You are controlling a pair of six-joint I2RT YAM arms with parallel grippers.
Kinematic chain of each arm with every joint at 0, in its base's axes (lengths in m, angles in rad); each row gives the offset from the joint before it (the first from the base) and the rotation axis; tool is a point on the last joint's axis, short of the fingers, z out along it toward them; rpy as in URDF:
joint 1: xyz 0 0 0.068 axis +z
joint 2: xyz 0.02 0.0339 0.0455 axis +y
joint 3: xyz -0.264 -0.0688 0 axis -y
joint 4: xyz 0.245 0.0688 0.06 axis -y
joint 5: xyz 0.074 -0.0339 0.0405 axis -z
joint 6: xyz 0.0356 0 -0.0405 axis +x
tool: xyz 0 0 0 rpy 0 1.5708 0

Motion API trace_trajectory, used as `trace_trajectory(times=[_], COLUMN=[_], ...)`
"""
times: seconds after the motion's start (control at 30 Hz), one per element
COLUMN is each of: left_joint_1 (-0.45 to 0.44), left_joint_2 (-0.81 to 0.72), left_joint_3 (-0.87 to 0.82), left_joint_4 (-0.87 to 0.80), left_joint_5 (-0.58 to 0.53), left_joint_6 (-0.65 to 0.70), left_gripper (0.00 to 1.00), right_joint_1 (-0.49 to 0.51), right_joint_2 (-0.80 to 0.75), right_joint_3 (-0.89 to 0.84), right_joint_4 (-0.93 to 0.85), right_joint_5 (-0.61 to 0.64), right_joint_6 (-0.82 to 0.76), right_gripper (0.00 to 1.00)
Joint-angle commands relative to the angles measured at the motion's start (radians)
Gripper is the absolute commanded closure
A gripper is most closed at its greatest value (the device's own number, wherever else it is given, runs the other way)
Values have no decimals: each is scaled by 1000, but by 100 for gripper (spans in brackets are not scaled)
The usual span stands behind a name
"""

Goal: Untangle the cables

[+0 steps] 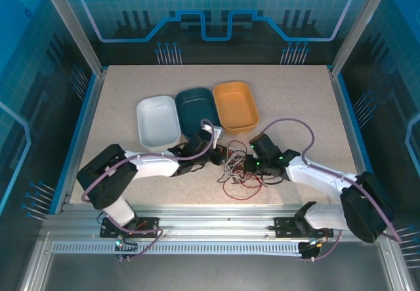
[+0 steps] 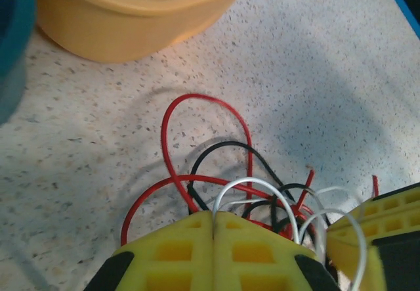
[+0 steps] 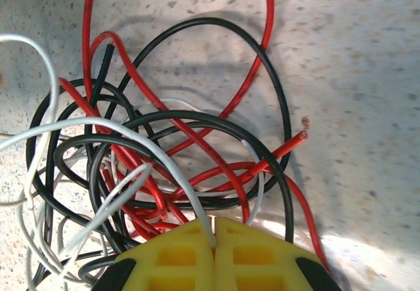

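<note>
on the bench, near its middle, the left fingers are pressing together at the tangled cables while the right fingers are pinching a white cable.

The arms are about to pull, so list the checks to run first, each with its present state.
1. Left gripper shut: ok, closed tight.
2. Left gripper holding a cable: cannot tell, strands vanish beneath it.
3. Right gripper shut on white cable: ok, the strand enters the seam.
4. Cables untangled: not ok, red, black and white lie in one knot.
5. Orange tray clear of the knot: ok, apart from it.
</note>
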Motion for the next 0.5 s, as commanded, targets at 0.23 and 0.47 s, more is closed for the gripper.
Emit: trace_trajectory(times=[0.23, 0.47], left_joint_1=[-6, -5], left_joint_2=[-224, -366], left_joint_3=[-69, -110], left_joint_4=[-152, -235], left_joint_5=[-140, -230], left_joint_6=[44, 48], left_gripper=[100, 100], right_joint_1=[124, 172], right_joint_2=[178, 151], right_joint_3=[252, 392], right_joint_4=[-113, -330], right_joint_5=[121, 278], right_joint_6=[-30, -77], right_gripper=[100, 100])
